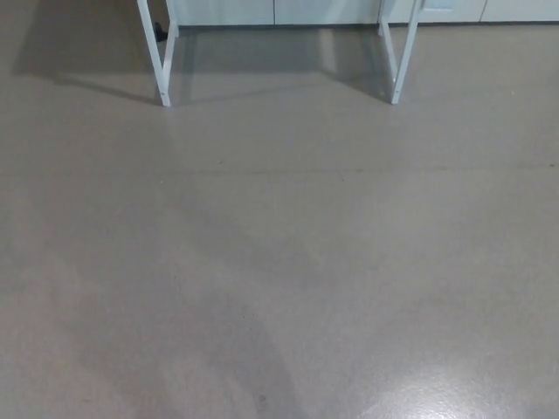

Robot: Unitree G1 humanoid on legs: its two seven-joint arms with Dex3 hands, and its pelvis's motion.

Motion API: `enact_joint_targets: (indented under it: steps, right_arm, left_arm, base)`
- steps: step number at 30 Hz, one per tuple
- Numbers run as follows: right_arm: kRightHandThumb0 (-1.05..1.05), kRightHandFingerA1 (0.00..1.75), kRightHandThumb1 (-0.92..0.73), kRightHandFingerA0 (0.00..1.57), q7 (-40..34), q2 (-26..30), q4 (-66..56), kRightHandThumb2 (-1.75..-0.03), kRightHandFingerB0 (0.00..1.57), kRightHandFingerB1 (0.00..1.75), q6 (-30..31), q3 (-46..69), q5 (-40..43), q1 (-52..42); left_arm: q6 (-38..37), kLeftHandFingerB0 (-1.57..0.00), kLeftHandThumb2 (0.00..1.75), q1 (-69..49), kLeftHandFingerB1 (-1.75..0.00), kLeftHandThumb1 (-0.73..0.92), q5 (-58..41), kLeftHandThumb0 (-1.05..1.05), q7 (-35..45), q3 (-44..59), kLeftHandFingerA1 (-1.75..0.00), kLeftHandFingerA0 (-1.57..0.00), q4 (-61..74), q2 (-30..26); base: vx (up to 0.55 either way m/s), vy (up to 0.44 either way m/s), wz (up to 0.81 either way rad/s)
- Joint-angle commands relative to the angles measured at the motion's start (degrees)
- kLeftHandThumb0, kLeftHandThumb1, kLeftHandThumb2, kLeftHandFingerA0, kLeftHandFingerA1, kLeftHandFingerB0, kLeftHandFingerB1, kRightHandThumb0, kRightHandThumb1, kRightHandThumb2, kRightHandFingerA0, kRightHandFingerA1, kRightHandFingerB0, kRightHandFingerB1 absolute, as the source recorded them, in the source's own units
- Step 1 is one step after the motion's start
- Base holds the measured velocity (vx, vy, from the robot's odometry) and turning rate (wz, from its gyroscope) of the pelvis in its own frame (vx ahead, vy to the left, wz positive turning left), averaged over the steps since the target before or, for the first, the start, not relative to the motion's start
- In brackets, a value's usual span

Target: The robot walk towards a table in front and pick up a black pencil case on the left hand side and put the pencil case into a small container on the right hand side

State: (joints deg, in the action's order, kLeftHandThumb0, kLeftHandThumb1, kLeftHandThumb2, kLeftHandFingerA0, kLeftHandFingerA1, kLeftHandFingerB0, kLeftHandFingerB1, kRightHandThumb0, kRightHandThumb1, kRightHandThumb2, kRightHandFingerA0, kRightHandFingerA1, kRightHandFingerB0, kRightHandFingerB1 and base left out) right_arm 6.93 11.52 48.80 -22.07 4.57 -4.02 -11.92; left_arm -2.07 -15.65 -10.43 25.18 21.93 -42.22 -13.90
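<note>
While the head view takes in mostly bare grey floor (279, 262), only the white legs of the worktop show: one pair (162, 61) at upper left, another (397, 57) at upper right. Beyond the legs runs a pale cabinet base (279, 10). Shadows lie on the floor beneath the legs. Neither robot hand appears, so grip state cannot be told. Pencil case and container are out of view.

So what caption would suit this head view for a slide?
Looking down at bare grey floor, with only the white table legs ahead; neither hand shows.
</note>
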Motion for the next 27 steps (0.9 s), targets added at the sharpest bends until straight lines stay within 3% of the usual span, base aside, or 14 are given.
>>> enact_joint_targets:
  steps: [1, 4, 5, 6, 14, 20, 21, 22, 24, 25, 26, 27]
  right_arm:
    - [-0.19, 0.59, -0.46, 0.35, -0.63, 0.81, 0.92, -0.89, 0.14, 0.5, -1.48, -0.08, -0.07, 0.08]
    - [-0.19, 0.59, -0.46, 0.35, -1.0, 0.81, 0.85, -0.89, 0.14, 0.5, -1.54, -0.21, -0.16, -0.02]
    - [-0.19, 0.59, -0.46, 0.35, -1.1, 0.73, 0.66, -0.89, 0.14, 0.5, -1.37, -0.18, -0.04, -0.13]
    - [-0.19, 0.59, -0.46, 0.35, -1.06, 0.71, 0.64, -0.89, 0.14, 0.49, -1.23, -0.17, 0.04, -0.12]
    - [-0.18, 0.59, -0.46, 0.35, -1.22, 0.69, 1.3, -0.89, 0.13, 0.49, -1.91, -0.36, 0.05, 0.13]
    - [-0.19, 0.59, -0.47, 0.34, -1.41, 0.8, 1.88, -0.89, 0.13, 0.49, -2.3, -0.59, -0.25, 0.38]
    - [-0.19, 0.59, -0.47, 0.35, -1.29, 0.81, 1.7, -0.9, 0.14, 0.5, -2.29, -0.61, -0.21, 0.4]
    - [-0.19, 0.6, -0.46, 0.37, -1.3, 0.83, 1.4, -0.89, 0.15, 0.5, -2.27, -0.68, -0.26, 0.48]
    - [-0.19, 0.6, -0.46, 0.37, -1.48, 0.83, 1.19, -0.89, 0.14, 0.5, -2.25, -0.68, -0.29, 0.54]
    - [-0.19, 0.6, -0.46, 0.37, -1.48, 0.81, 1.49, -0.89, 0.14, 0.5, -2.38, -0.66, -0.26, 0.64]
    - [-0.19, 0.61, -0.46, 0.37, -1.46, 0.8, 1.77, -0.89, 0.14, 0.5, -2.57, -0.64, -0.21, 0.73]
    - [-0.19, 0.61, -0.46, 0.37, -1.41, 0.78, 2.0, -0.89, 0.14, 0.5, -2.77, -0.61, -0.15, 0.81]
  left_arm:
    - [-0.93, -0.11, 0.93, -0.23, -0.48, 0.48, -1.3, -0.04, 0.64, -0.08, -0.55, -0.23, 0.38, -0.85]
    - [-0.55, -0.11, 0.93, -0.23, -0.48, 0.48, -1.21, -0.04, 0.41, -0.24, -0.55, -0.25, 0.64, -0.97]
    - [-0.68, -0.22, 0.59, -0.2, -0.3, 0.67, -1.39, -0.06, 0.73, -0.23, -0.4, -0.36, 0.57, -1.03]
    - [-0.85, -0.11, 0.92, -0.2, -0.48, 0.47, -1.62, -0.04, 1.0, -0.16, -0.56, -0.25, 0.51, -1.0]
    - [-1.25, -0.11, 0.92, 0.03, -0.48, 0.47, -1.89, -0.05, 1.13, -0.35, -0.56, -0.25, 0.05, -1.43]
    - [-1.39, -0.1, 0.93, 0.01, -0.48, 0.47, -2.38, -0.05, 1.66, -0.94, -0.55, -0.24, 0.07, -1.89]
    - [-1.46, -0.25, 0.59, 0.05, -0.31, 0.69, -2.28, -0.09, 1.3, -1.01, -0.41, -0.39, 0.21, -1.86]
    - [-1.61, -0.12, 0.94, 0.19, -0.49, 0.49, -2.0, -0.08, 0.95, -1.25, -0.56, -0.26, 0.5, -1.92]
    - [-1.42, -0.13, 0.95, 0.31, -0.49, 0.49, -1.95, -0.08, 0.98, -1.47, -0.56, -0.26, 0.82, -2.01]
    - [-1.42, -0.23, 0.61, 0.31, -0.32, 0.7, -2.05, -0.11, 1.01, -1.47, -0.41, -0.37, 0.87, -2.02]
    - [-1.48, -0.12, 0.95, 0.31, -0.49, 0.5, -2.13, -0.08, 0.97, -1.44, -0.57, -0.27, 0.87, -1.97]
    - [-1.55, -0.12, 0.95, 0.31, -0.49, 0.5, -2.21, -0.08, 0.88, -1.41, -0.57, -0.27, 0.87, -1.89]
  base:
    - [0.14, -0.058, -0.01]
    - [0.09, -0.004, 0.16]
    - [0.03, 0.082, -0.06]
    - [-0.02, 0.112, -0.01]
    - [0.11, 0.373, -0.2]
    - [0.13, 0.073, 0.06]
    - [0.12, -0.038, 0.13]
    - [0.14, -0.071, 0.13]
    - [0.09, -0.106, 0.1]
    - [0.13, -0.163, 0.05]
    - [0.06, -0.216, 0.13]
    - [0.09, -0.212, 0.27]
